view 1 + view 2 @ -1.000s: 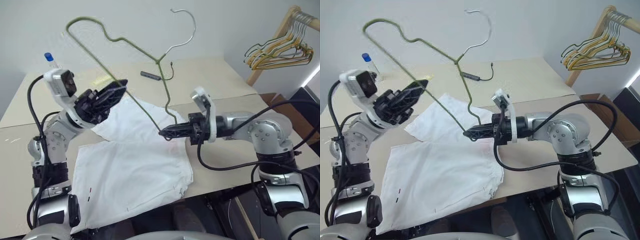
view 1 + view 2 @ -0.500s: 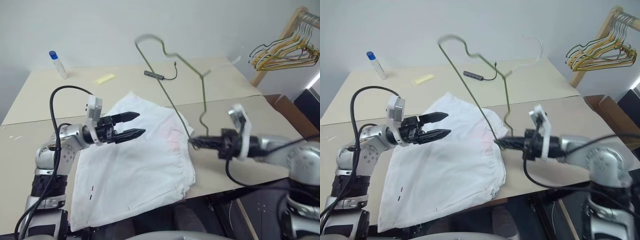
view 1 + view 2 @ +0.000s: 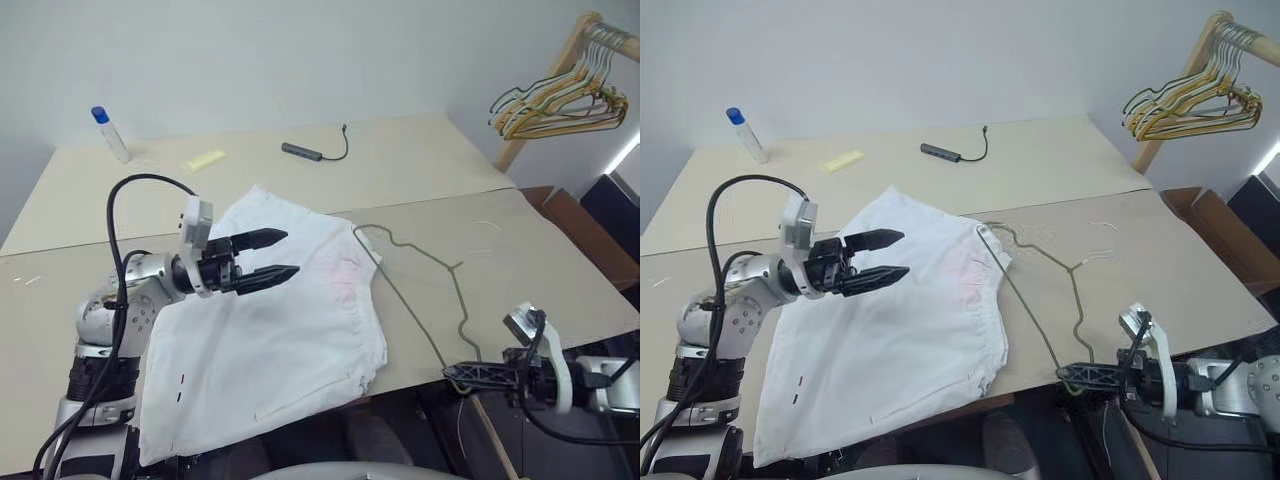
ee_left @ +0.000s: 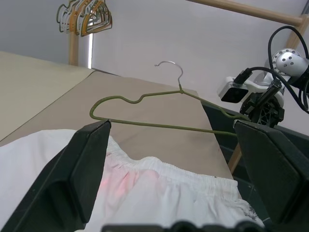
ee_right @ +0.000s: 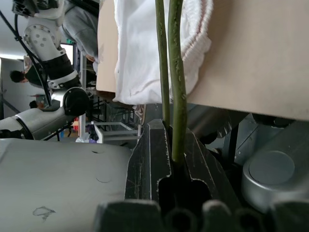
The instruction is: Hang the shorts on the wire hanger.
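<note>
The shorts (image 3: 280,310) are lying spread across the table (image 3: 420,170) in the lower centre of the frame, the left gripper (image 3: 282,254) is hovering wide open over them, and at lower right the right gripper (image 3: 462,376) is pinching the wire hanger (image 3: 415,290) flat beside the waistband.

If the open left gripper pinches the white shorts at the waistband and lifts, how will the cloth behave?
The shorts would probably droop and fold, since they lie limp and creased on the table. The gathered waistband looks thick, so the left gripper likely gets a fair hold. One leg overhangs the table's edge, so it may drag.
</note>
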